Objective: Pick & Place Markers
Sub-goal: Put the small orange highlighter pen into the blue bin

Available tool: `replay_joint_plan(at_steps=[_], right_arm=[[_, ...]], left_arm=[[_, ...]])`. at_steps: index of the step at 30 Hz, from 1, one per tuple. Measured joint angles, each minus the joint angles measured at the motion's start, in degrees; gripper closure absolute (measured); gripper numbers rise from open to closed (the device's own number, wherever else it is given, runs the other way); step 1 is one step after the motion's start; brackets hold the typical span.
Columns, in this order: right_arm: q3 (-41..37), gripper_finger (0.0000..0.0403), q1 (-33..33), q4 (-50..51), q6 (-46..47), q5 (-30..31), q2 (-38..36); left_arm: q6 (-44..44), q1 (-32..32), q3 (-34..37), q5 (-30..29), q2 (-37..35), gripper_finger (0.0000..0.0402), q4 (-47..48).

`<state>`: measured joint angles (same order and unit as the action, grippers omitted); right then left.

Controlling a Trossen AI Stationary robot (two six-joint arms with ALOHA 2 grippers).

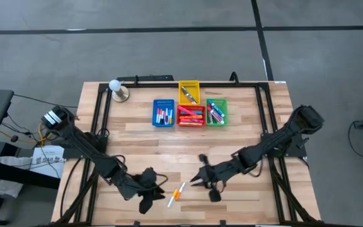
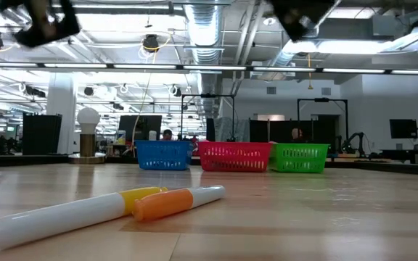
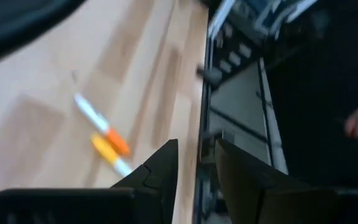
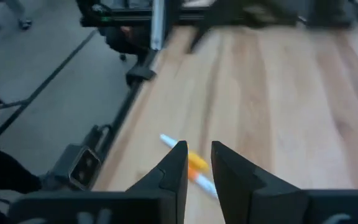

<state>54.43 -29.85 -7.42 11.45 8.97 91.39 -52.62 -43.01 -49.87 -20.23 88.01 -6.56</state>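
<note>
High view: two markers lie side by side near the table's [image 1: 137, 135] front edge, at about 6 o'clock from the table's centre, an orange marker [image 1: 176, 195] and a yellow marker [image 1: 181, 188], both with white barrels. The left gripper [image 1: 158, 188] sits just at 9 o'clock of them, the right gripper [image 1: 198, 181] just at 3 o'clock, neither touching them. Toward 12 o'clock stand four bins holding more markers: a blue bin [image 1: 163, 113], a red bin [image 1: 191, 116], a green bin [image 1: 216, 111] and a yellow bin [image 1: 189, 90]. A white bulb on a stand [image 1: 118, 89] is at 10 o'clock.

Low view: the orange marker [image 2: 176, 202] and yellow marker [image 2: 64, 214] lie flat on the wood, crossing close together in the foreground; the blue bin [image 2: 163, 154], red bin [image 2: 236, 156] and green bin [image 2: 300, 157] line up far behind.

Left wrist view: the left gripper [image 3: 194, 165] has its fingers slightly apart, holding nothing; the orange marker [image 3: 101, 124] and yellow marker [image 3: 111, 156] lie beyond them.

Right wrist view: the right gripper [image 4: 199, 163] has its fingers a little apart and empty, well above the table, to the right of the yellow marker [image 4: 185, 153] and orange marker [image 4: 202, 182]
</note>
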Motion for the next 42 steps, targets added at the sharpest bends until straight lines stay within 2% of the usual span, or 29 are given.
replay_joint_plan(at_steps=[2,5,11,13,16,22,35,38,42], right_arm=[[4.00,0.0336,0.00,0.77,-1.85,-1.05,3.83],[10.33,0.0334,0.24,5.11,-2.94,-2.76,9.93],[20.74,0.0337,0.68,21.21,-2.95,-4.65,17.16],[23.02,0.0337,0.81,22.97,-2.93,-6.76,18.89],[24.32,0.0337,0.74,24.22,-2.94,-9.18,20.10],[24.14,0.0337,0.78,23.74,-3.07,-9.05,20.49],[23.98,0.0337,3.26,20.98,-9.53,-9.08,21.53],[24.30,0.0328,4.06,16.64,-9.17,-11.76,23.90],[24.29,0.0308,4.07,16.43,-8.94,-11.99,26.69]], left_arm=[[2.84,0.02,0.00,-3.04,-1.97,0.0296,0.21],[5.97,-0.02,0.00,-3.75,-4.93,0.0296,2.07],[4.53,-1.37,0.00,-4.85,-8.72,0.0296,7.92],[4.07,-2.48,0.51,-6.33,-8.84,0.0296,8.48],[1.04,-3.76,1.90,-8.92,-8.55,0.0296,8.14],[-6.33,-5.66,3.88,-13.31,-7.79,0.0296,7.97],[-6.75,-6.44,5.01,-18.43,-7.37,0.0296,6.14],[-6.41,-6.42,5.01,-18.89,-7.37,0.0296,6.11],[-6.40,-6.54,5.01,-19.04,-7.35,0.0296,6.04]])
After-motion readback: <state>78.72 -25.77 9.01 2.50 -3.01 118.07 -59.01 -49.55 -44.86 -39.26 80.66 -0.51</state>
